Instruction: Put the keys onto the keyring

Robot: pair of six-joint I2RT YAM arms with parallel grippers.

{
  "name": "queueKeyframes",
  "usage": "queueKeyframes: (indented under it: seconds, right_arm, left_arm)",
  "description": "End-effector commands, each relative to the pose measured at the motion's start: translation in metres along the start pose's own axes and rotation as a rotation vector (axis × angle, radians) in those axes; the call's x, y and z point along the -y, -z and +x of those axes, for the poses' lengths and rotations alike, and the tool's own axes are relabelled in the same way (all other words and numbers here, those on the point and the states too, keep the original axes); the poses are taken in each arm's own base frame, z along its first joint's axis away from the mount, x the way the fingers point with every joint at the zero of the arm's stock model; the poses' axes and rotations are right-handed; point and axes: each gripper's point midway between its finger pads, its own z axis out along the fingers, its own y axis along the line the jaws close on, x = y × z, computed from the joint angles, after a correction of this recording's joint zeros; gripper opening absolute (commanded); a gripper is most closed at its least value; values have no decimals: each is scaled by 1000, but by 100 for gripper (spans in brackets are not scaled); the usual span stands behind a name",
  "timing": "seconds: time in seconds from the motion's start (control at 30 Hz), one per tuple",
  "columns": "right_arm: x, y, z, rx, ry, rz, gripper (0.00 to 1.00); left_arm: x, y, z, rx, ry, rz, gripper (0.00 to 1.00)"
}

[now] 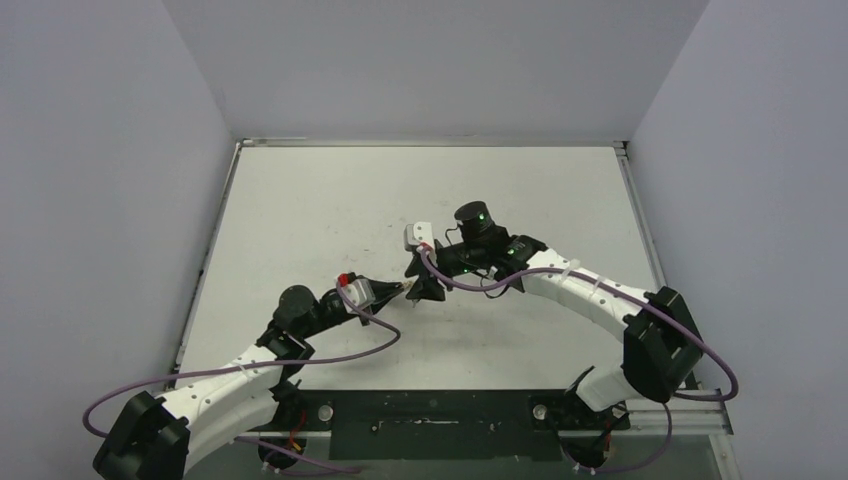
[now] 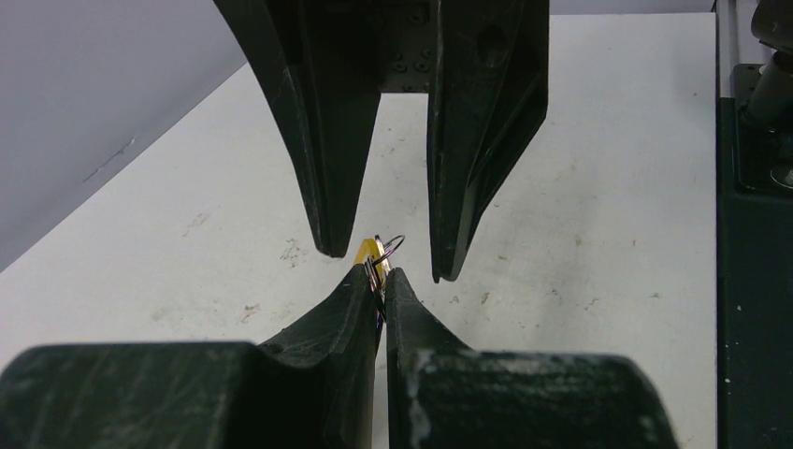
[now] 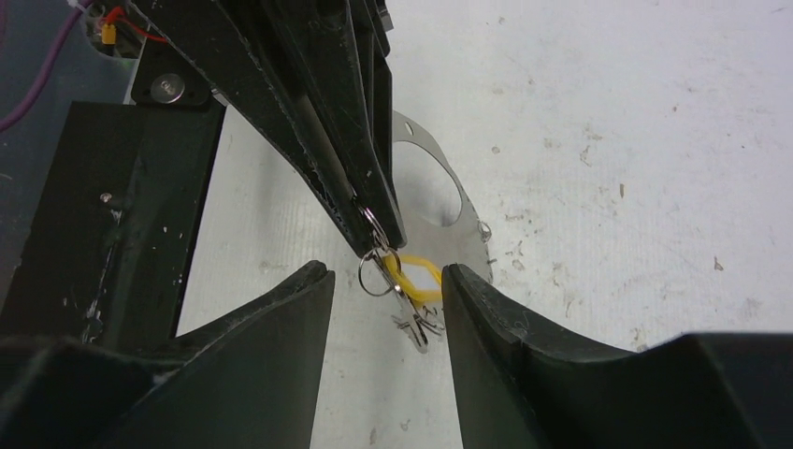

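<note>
My left gripper is shut on a small bunch of keys. The yellow-headed key and a small wire ring hang from its tips, with silvery blades below. The yellow head also shows between the tips in the left wrist view. I cannot make out a black head. My right gripper is open, with one finger on each side of the hanging keys and not touching them. Part of the keyring, a silvery arc, shows behind the left fingers.
The white table is scuffed with small marks. Grey walls stand on the left, back and right. The black base plate runs along the near edge. Purple cables loop beside both arms.
</note>
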Motion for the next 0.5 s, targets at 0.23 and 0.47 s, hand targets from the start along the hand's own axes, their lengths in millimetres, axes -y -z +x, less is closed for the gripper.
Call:
queueKeyframes:
  seconds: [0.23, 0.47]
  right_arm:
    - [7, -24, -13, 84, 63, -50, 20]
    - [11, -33, 7, 20, 49, -61, 26]
  left_arm:
    - [-2, -4, -35, 113, -80, 21, 0]
    - [-2, -4, -39, 125, -89, 25, 0]
